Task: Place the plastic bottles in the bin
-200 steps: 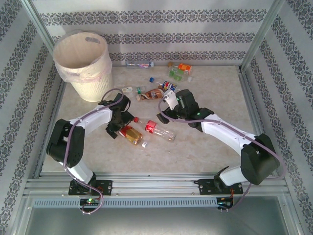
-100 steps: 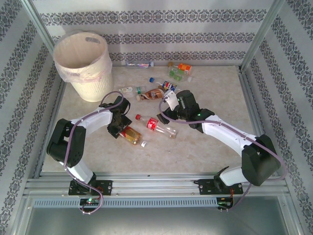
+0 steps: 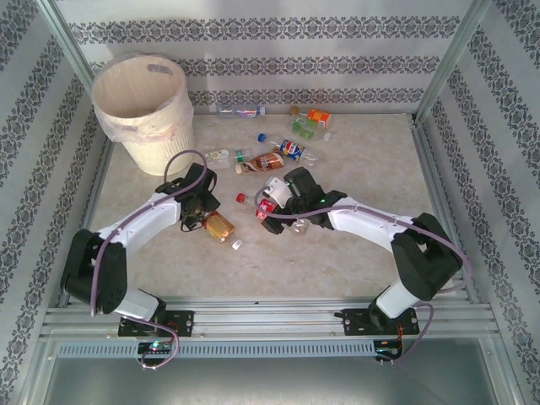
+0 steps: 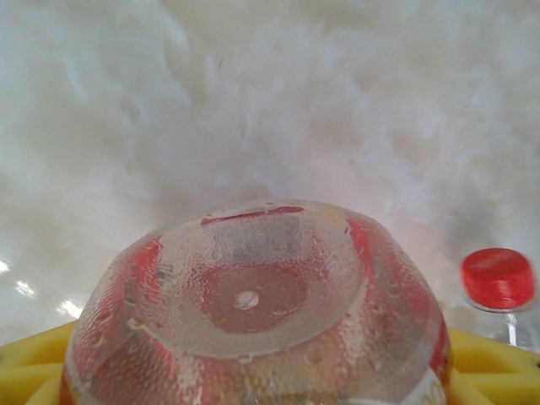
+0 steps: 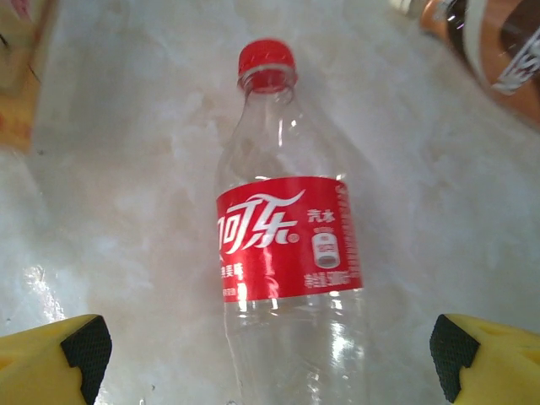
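Top external view, nearest first: the amber bottle point(image 3: 218, 226) is being lifted off the tabletop point(image 3: 354, 253) with its white cap point(image 3: 236, 245) toward the arm bases and its base tucked into the left arm's grasp. In the left wrist view that base sits squarely between the yellow left fingers point(image 4: 29, 364), which press in on both sides. They have closed partway and appear to have hold of it.

Just beyond and to the right lies the red-label bottle point(image 5: 283, 245), on its side, its red cap point(image 5: 267, 61) pointing away from the right wrist camera. The right fingers point(image 5: 72, 354) stand as wide apart as they go, one on each side of the bottle's lower body, holding nothing. The bottle's long axis runs straight out from the wrist, across the closing line, so the fingers would meet its narrow width. Judging from that, only a short descent separates them from a grasp.

Farther back, loose bottles point(image 3: 270, 159) are scattered toward the rear wall, nearer to the right arm.

The bin point(image 3: 156, 143) stands in the far left corner. It lies beyond and left of the left fingers, so the left arm has the shorter carry, while the right must cross the tabletop.
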Controlling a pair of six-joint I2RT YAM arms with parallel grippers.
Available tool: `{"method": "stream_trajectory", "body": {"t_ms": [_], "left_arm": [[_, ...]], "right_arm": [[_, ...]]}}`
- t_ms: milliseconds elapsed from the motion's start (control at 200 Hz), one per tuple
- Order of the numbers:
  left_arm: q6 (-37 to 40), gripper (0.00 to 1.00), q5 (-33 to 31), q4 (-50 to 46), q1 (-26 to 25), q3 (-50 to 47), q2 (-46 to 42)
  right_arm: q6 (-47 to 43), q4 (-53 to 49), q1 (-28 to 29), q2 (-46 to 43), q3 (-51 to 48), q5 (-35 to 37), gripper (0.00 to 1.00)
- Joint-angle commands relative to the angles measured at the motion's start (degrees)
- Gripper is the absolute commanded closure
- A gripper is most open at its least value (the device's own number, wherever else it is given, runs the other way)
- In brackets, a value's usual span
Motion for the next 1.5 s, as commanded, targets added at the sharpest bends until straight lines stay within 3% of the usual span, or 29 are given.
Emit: {"method": "stream_trajectory", "body": {"t_ms": [0,205,430,685,844,1039,1499], "left_arm": [[8.0,0.38,-6.0,-0.2,-0.2,1.7,-4.7],[15.7,0.39,-11.0,-4.1,-0.3,7.4,-8.8],[22.6,0.40,-15.4,-0.8,-0.1,15.8,-11.1],[32.3,0.39,-21.4,13.7,0.6,21.1,-11.8],[40.7,0.38,-24.5,25.9,2.1,25.1,-9.0],[42.1,0.38,-22.7,30.4,6.6,33.2,-2.8],[47.8,0.38,-21.2,29.7,19.6,53.5,12.6]], "right_arm": [[-1.4,-1.0,0.5,1.5,2.5,3.2,0.02],[-0.3,0.6,0.7,1.3,3.1,5.6,0.02],[0.7,5.0,0.7,-1.5,2.2,9.9,0.02],[4.2,10.2,0.6,-6.6,0.3,14.4,0.02],[10.9,10.5,0.0,-10.1,1.4,17.1,0.02],[15.0,12.8,-0.1,-14.1,0.7,17.3,0.02],[15.4,13.6,-0.1,-15.0,0.3,18.5,0.02]]}}
